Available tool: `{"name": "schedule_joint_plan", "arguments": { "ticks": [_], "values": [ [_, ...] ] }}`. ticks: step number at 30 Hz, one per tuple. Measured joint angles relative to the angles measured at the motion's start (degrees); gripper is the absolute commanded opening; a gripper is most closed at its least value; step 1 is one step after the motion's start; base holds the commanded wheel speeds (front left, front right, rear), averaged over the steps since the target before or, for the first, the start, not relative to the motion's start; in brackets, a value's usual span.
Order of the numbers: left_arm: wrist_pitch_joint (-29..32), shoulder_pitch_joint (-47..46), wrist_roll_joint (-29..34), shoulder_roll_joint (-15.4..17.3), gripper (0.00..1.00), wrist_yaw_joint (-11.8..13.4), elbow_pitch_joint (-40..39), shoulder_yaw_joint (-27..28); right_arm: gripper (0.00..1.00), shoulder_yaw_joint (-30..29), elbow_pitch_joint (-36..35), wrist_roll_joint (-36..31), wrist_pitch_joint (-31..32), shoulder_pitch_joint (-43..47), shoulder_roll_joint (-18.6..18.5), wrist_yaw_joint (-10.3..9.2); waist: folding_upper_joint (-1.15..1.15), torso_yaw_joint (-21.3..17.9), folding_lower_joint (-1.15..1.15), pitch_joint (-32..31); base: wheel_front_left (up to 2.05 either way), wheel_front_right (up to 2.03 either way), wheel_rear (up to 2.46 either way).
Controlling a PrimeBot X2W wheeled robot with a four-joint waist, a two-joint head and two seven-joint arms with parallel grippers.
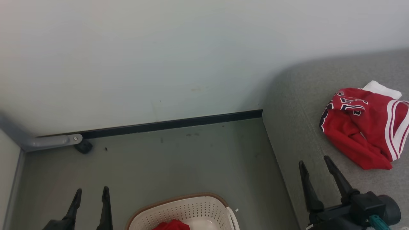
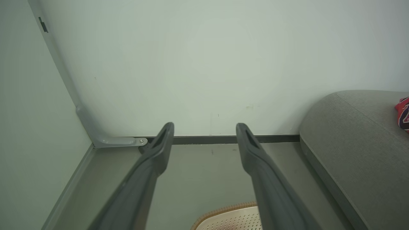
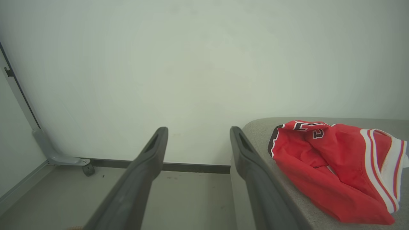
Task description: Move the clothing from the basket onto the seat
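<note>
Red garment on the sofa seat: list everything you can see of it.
The red garment lies crumpled in a heap on the grey seat. The fabric looks soft and thin, with white stripes along one edge and black, white-outlined numerals on a fold. A white piece pokes out behind it. Nothing grips it; the open right pincer stands near it, apart.

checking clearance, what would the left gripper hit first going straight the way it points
The left gripper would probably meet the wall just above the dark baseboard; nothing nearer in line, though depth is unclear.
</note>
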Motion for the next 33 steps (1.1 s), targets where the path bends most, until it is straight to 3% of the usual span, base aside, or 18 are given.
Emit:
{"name": "schedule_joint_plan", "arguments": {
  "ticks": [17,33],
  "values": [
    [6.56,-13.86,2.96,-1.8,1.0,-3.61,8.65,-7.76,1.0,-1.67,-3.33,-1.85,-0.01,-15.29,0.62,0.1,0.01,-2.52,0.01,13.42,0.0,0.0,0.0],
    [10.6,-22.56,6.31,-0.88,1.0,-6.59,18.84,-11.16,1.0,-4.21,-5.91,-2.71,-0.02,-27.61,0.66,0.44,0.0,-5.66,0.01,26.17,0.0,0.0,0.0]
  ]
}}
